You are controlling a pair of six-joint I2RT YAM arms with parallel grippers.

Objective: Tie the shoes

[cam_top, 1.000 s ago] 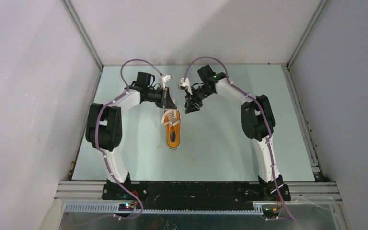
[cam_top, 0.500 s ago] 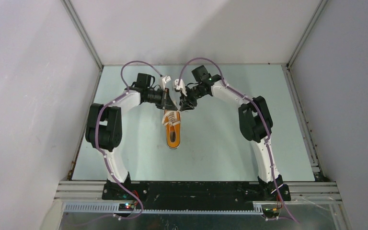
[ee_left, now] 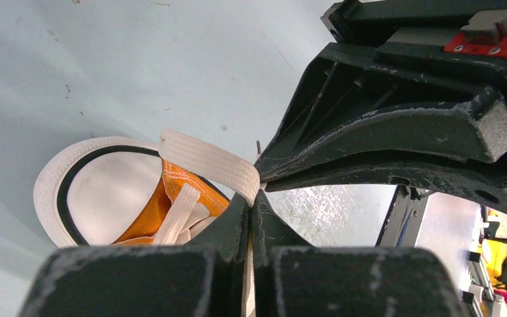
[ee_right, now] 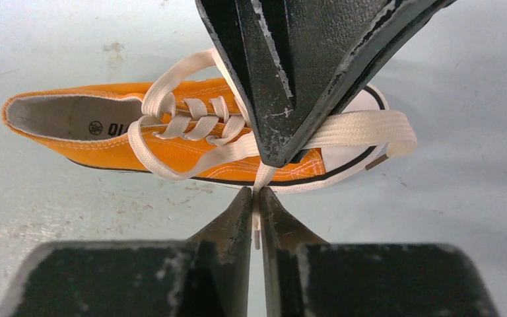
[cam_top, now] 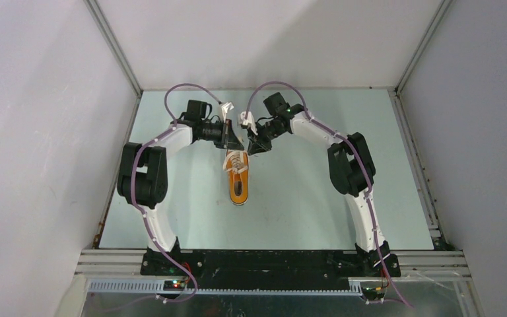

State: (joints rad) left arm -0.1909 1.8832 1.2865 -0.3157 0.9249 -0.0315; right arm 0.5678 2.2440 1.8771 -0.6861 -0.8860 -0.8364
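The orange shoe (cam_top: 238, 185) lies on the table between the arms, with its white toe cap (ee_left: 105, 191) pointing away from the bases. My left gripper (cam_top: 236, 142) hangs over the toe end, shut on a white lace (ee_left: 208, 162) that bends over its fingertips. My right gripper (cam_top: 253, 146) meets it tip to tip. In the right wrist view, the right gripper (ee_right: 256, 193) is shut on the lace's end, whose tip shows between the jaws. The left gripper (ee_right: 276, 157) hangs in front of the shoe (ee_right: 191, 148), and a lace loop (ee_right: 370, 129) runs past the toe.
The pale green table (cam_top: 317, 198) is boxed in by grey walls (cam_top: 39, 145) on the left, back and right, with metal rails along its edges. Both arm bases stand at the near edge.
My right gripper has moved left to meet the left gripper above the shoe's toe, and its jaws have come together on the lace end. The left gripper and the shoe have stayed put.
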